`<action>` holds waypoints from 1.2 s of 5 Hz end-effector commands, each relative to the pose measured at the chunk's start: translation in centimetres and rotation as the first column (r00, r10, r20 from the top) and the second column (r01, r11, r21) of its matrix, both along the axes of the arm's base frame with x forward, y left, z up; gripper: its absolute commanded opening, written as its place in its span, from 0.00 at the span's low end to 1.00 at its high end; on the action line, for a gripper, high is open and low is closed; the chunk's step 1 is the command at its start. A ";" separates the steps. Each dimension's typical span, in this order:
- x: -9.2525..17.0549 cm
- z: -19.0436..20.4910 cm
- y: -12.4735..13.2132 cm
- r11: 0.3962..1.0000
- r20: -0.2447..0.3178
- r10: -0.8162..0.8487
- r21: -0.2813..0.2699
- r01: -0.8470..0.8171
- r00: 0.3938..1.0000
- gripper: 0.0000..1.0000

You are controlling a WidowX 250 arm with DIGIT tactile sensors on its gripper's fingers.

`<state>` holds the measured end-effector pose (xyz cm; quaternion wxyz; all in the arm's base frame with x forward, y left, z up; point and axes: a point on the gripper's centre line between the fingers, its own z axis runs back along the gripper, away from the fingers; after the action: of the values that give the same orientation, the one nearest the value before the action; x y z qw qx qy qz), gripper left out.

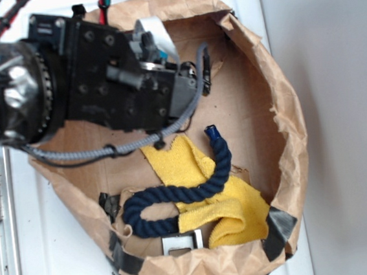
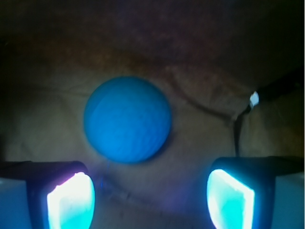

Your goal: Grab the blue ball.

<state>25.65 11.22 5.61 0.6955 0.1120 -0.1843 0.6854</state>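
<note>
In the exterior view, the black arm reaches into a brown paper bag (image 1: 284, 102) lying on the white worktop (image 1: 66, 266); the end effector (image 1: 194, 78) is mostly hidden by its own body. Below it lie a yellow cloth (image 1: 235, 204) and a dark navy rope (image 1: 177, 209) draped over the cloth.

In the wrist view, the end effector (image 2: 150, 195) is open, its two fingers (image 2: 71, 198) spread wide with nothing between them. The blue ball (image 2: 127, 119) rests on the paper just ahead of the fingertips, nearer the left finger, not touching either.
</note>
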 end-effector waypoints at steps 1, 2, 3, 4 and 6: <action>-0.3 0.9 2.4 0.996 0.042 0.068 0.051 -0.070 0.997 1.00; 0.6 0.2 2.7 0.993 0.033 0.091 0.069 -0.093 0.995 1.00; 1.2 -0.9 2.8 0.995 0.016 0.073 0.072 -0.074 0.997 1.00; 1.2 -1.1 2.3 0.996 0.027 0.052 0.071 -0.054 0.998 0.00; 0.9 0.4 1.2 0.999 0.050 -0.037 0.024 0.036 0.998 0.00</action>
<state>27.60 11.39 3.78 0.7102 0.1120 -0.1885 0.6689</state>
